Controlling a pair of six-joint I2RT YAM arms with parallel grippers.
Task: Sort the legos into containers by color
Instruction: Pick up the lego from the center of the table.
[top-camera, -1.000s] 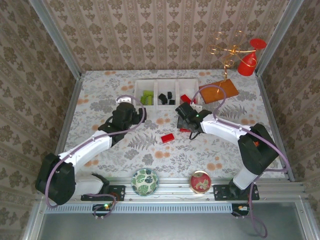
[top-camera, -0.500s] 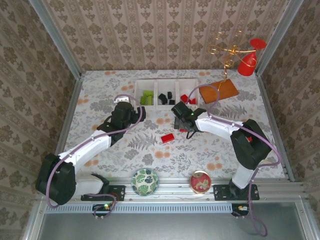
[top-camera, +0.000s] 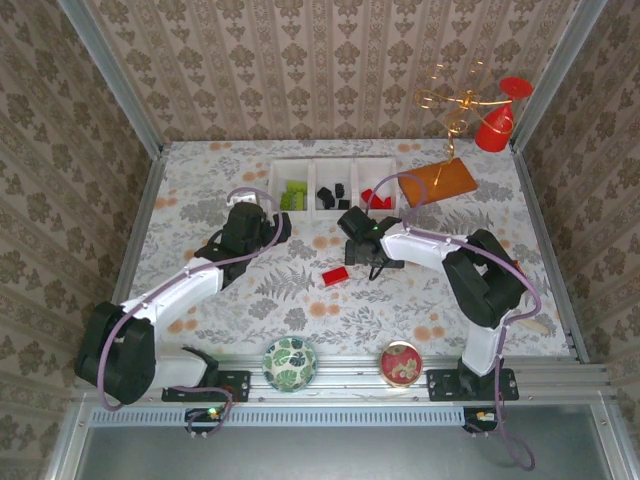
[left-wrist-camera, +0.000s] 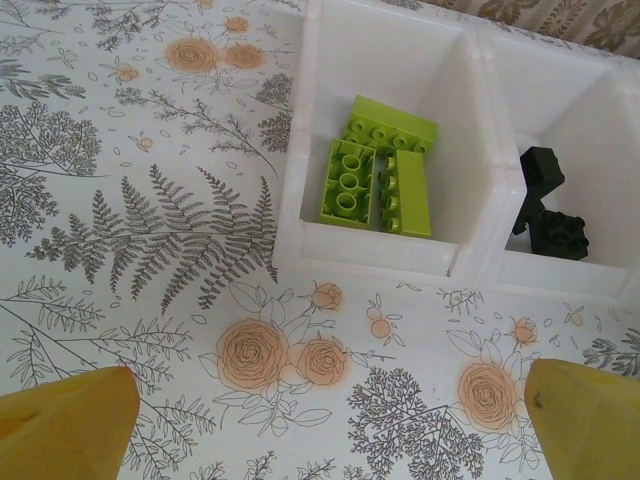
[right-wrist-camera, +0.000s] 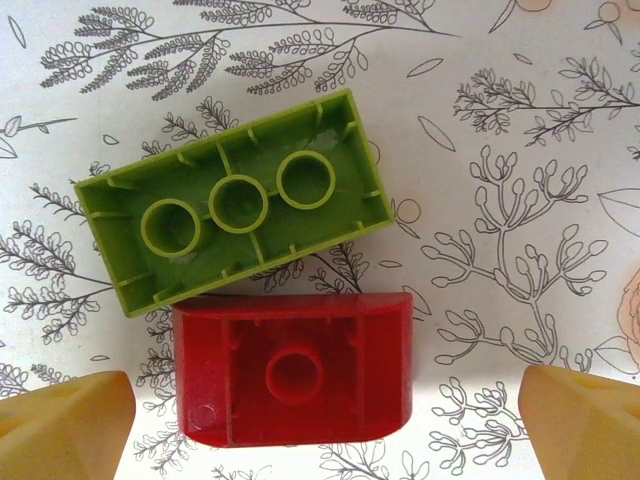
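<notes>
Under wide-spread, empty right gripper (right-wrist-camera: 322, 425): red brick (right-wrist-camera: 295, 370) and lime brick (right-wrist-camera: 235, 205), both hollow side up on table (right-wrist-camera: 520, 150), long sides touching. Probably light, rigid, slick plastic; best pinched at red's two end walls, clear of lime. Left gripper (left-wrist-camera: 325, 425) likewise spread, empty, near tray (left-wrist-camera: 300, 150) with lime bricks (left-wrist-camera: 385, 170) and black bricks (left-wrist-camera: 548, 210) in adjacent compartments.
</notes>
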